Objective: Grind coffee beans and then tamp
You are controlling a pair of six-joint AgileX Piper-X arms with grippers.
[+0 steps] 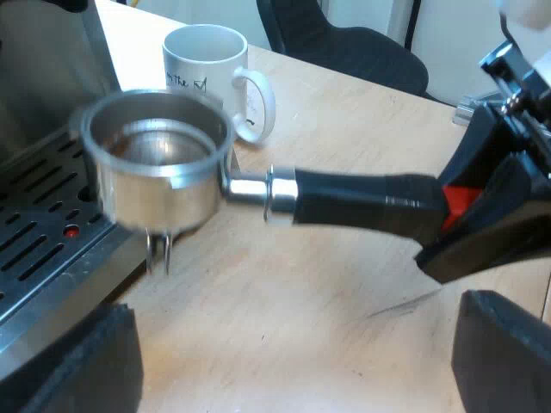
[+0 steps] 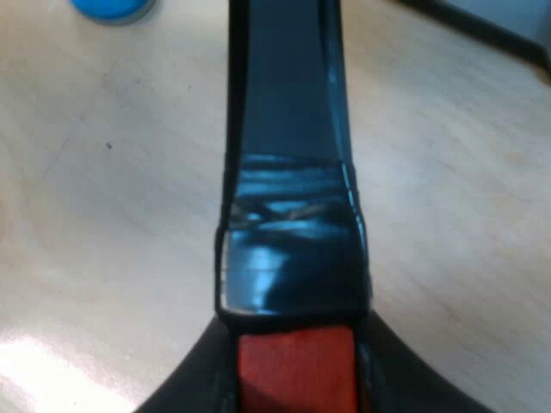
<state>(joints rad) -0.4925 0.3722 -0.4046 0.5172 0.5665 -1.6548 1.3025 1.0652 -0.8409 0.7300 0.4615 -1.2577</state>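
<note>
- One metal holder (image 1: 159, 168), a round silver basket on a dark handle that ends in red. The basket hangs at the edge of the slotted steel drip tray (image 1: 34, 228) with its two small spouts pointing down. The handle reaches out level over the light wooden tabletop (image 1: 344, 292).
- One right gripper (image 2: 293, 383), its two black fingers clamped on either side of the handle's red end.
- One left gripper (image 1: 287, 357), its two black fingers spread wide apart over the tabletop, near the holder but apart from it.
- One steel espresso machine (image 1: 43, 60), seen by its front above the drip tray.
- One white ceramic mug (image 1: 207, 73) with dark lettering, upright on the tabletop just beyond the basket, toward the edge where one black chair (image 1: 344, 39) stands.
- One round blue thing (image 2: 112, 7) on the tabletop beyond the handle, perhaps the tamper; too little of it shows to be sure.
</note>
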